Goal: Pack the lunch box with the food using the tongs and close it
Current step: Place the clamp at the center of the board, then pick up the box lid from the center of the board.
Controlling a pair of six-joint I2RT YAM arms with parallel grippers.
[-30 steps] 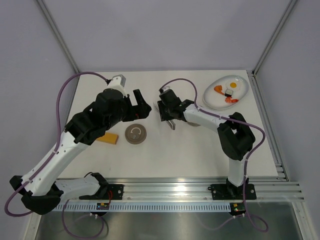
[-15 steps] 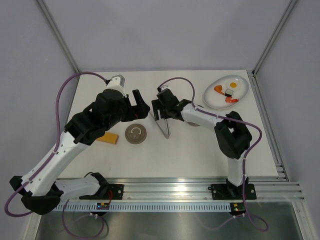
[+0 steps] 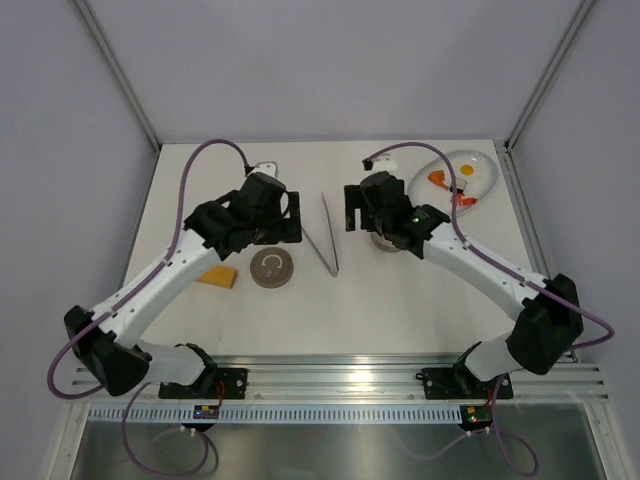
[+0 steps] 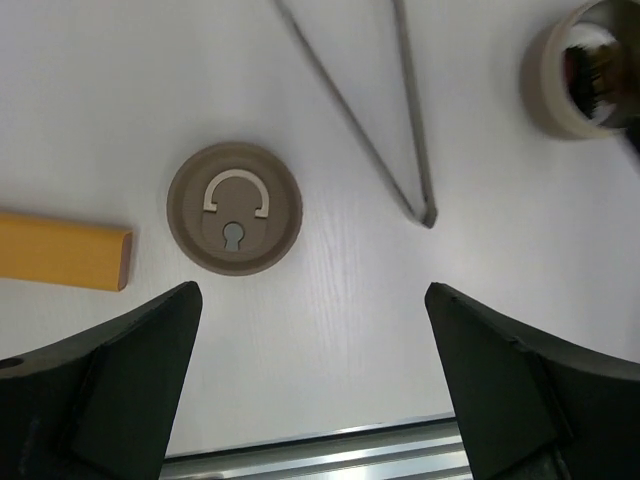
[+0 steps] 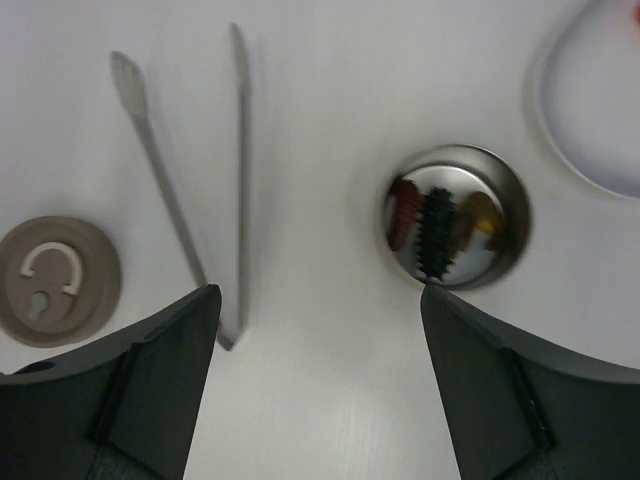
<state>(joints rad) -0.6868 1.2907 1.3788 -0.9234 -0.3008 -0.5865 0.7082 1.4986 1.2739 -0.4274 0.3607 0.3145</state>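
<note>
The tongs [image 3: 329, 236] lie loose on the table between my two grippers, a narrow V with its joint nearest me; the same tongs [image 5: 190, 200] show in the right wrist view. The lunch box [image 5: 457, 215] stands open and holds red-brown, dark and yellow pieces of food [image 5: 405, 215]. More food [image 3: 438, 178] rests on the white plate [image 3: 480, 165]. The round brown-grey lid [image 3: 271, 268] lies flat left of the tongs. My left gripper [image 3: 288, 218] hangs open above the lid's far side. My right gripper [image 3: 352, 212] is open and empty, between tongs and lunch box [image 3: 384, 243].
A flat orange-yellow block [image 3: 217, 276] lies left of the lid, also near the left edge of the left wrist view as the block [image 4: 65, 250]. The aluminium rail [image 3: 340, 378] runs along the table's near edge. Grey walls close in the back and sides.
My right gripper opened and let go of the tongs, which now lie flat on the table. The right gripper drew back to the right. The left arm changed pose, its gripper staying open.
</note>
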